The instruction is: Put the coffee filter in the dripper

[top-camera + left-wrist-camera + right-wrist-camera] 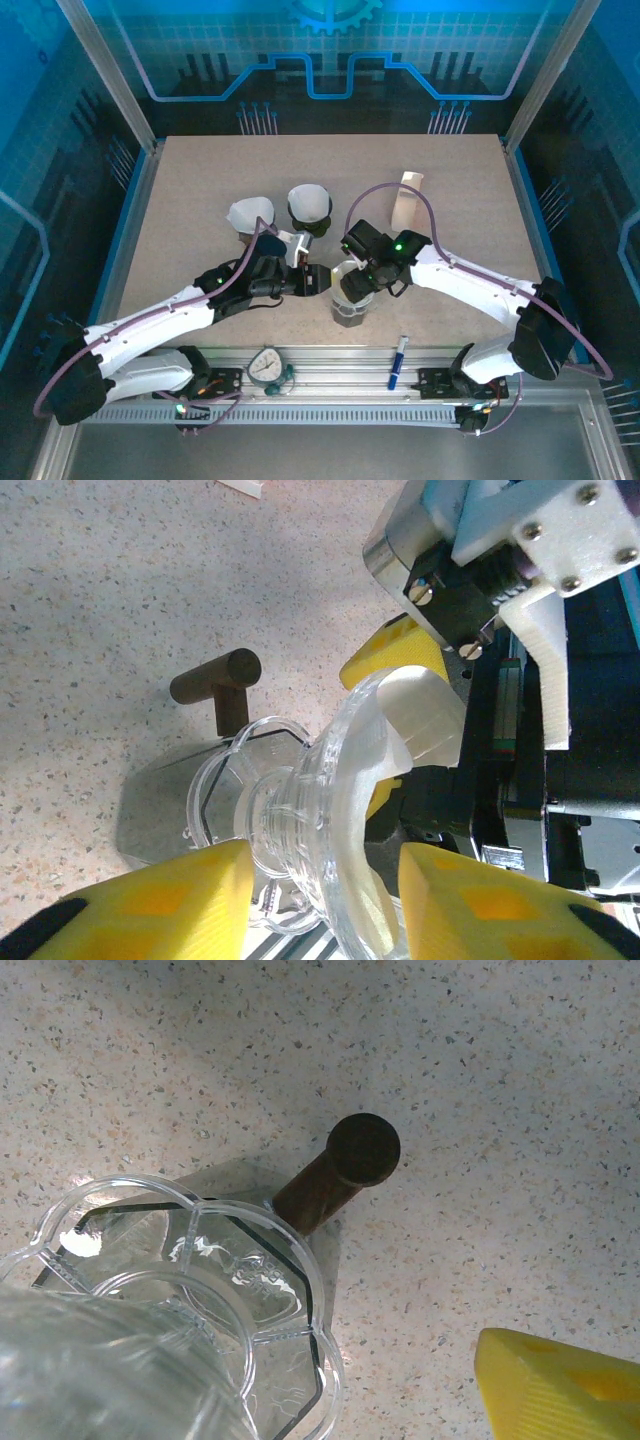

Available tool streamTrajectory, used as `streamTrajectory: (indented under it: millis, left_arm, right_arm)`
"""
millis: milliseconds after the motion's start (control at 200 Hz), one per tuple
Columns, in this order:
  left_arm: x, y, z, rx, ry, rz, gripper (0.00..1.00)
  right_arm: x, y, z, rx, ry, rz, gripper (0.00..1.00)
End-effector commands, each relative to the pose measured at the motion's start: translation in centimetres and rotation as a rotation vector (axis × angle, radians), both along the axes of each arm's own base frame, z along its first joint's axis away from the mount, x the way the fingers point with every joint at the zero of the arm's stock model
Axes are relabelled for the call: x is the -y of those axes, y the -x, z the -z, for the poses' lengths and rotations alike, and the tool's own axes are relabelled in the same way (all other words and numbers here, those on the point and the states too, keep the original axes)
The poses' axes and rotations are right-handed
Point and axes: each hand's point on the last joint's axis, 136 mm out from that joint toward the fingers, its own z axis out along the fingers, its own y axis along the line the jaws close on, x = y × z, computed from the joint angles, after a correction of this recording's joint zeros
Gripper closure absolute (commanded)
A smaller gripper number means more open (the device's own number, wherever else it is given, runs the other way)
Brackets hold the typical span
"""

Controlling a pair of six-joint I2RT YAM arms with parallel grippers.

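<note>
Sideways, left tool (pixel 322 905) astride dripper (pixel 345 742)

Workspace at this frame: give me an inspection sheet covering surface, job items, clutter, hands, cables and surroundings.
Surface: speckled beige table, nothing spilled.
Job's things: glass dripper, wooden handle; white coffee filter at its mouth.
Clutter: white cone, second cone on dark base, white card, pen, dial timer.
Hands: left hand straddles the dripper's rim; right hand at the filter; both grips unclear.
Cables: purple cables loop along both arms.
Surroundings: blue-lit enclosure panels.
</note>
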Motion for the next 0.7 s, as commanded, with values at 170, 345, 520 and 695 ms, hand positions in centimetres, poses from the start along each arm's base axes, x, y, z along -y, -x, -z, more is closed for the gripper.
streamTrajectory:
  millis: [170,345,520,695]
  left_arm:
    - [0.0,0.2,0.2,0.002,-0.015,0.007,0.72]
    - [0.1,0.2,0.2,-0.003,-0.012,0.008,0.77]
    - [0.1,0.3,0.2,-0.008,-0.012,0.006,0.80]
    - [0.0,0.3,0.3,-0.012,-0.014,0.002,0.79]
  right_arm:
    - [0.1,0.1,0.5,-0.007,0.039,0.001,0.22]
    - [0.1,0.1,0.4,-0.002,0.039,0.002,0.22]
    - [-0.2,-0.3,-0.7,0.029,0.011,-0.003,0.22]
    - [-0.3,-0.6,-2.5,0.068,-0.035,0.003,0.21]
